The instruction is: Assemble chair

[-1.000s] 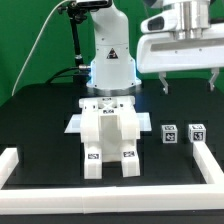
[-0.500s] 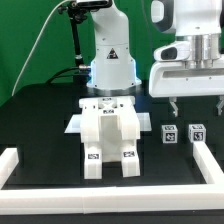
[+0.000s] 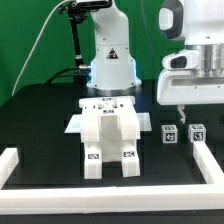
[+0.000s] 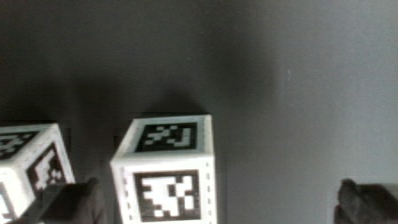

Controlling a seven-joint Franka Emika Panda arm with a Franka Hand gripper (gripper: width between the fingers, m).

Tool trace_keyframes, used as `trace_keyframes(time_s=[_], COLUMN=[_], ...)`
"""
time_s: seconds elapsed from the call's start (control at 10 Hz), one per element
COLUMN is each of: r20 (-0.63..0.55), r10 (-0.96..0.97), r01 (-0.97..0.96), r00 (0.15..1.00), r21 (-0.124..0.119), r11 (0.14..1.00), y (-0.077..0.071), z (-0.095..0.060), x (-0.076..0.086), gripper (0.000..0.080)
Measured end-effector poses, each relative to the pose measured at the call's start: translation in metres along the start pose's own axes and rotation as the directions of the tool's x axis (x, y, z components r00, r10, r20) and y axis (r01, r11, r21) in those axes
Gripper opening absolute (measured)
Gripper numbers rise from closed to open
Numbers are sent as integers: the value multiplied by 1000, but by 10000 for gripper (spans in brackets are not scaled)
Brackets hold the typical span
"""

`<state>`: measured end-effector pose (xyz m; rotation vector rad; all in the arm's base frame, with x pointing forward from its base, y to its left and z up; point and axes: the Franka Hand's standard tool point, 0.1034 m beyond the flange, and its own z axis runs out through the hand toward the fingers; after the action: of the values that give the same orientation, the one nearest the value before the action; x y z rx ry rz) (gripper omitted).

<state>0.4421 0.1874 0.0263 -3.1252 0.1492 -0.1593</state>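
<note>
1. The tool (image 3: 201, 114) is open and holds nothing. It hangs near the table (image 3: 45, 120) edge on the exterior view's right, above the outer cube (image 3: 197, 132).
2. White rails border the black table on three sides.
3. One chair assembly (image 3: 107, 135) stands mid-table. It is matte white, made of blocky bars on a flat slab, and bears several black-and-white square tags.
4. Two small white cubes, tagged on top, stand side by side but apart. The inner cube (image 3: 170, 133) is nearer the chair assembly, and the outer cube is nearer that edge.
5. Only the wrist view shows both dark fingertips (image 4: 368, 198), set wide apart. The outer cube (image 4: 169, 165) sits between them, tagged on its top and side. The inner cube (image 4: 25, 165) lies beyond one fingertip, cut off by the frame.
</note>
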Motion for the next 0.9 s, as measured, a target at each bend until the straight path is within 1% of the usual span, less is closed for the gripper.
trace_keyframes(time_s=[0.1, 0.2, 0.4, 0.5, 0.7, 0.9], r20=[5, -2, -6, -6, -6, -6], r10=[-5, -5, -6, -6, -6, -6], r01=[5, 5, 6, 6, 6, 6], r00=[1000, 1000, 1000, 1000, 1000, 1000], r21=[-8, -11, -11, -11, -11, -11], r11=[1000, 1000, 1000, 1000, 1000, 1000], y=[1, 3, 4, 4, 4, 4], z=[10, 16, 19, 19, 19, 19], x=[0, 2, 2, 2, 2, 2], gripper=[649, 649, 649, 538, 281, 281])
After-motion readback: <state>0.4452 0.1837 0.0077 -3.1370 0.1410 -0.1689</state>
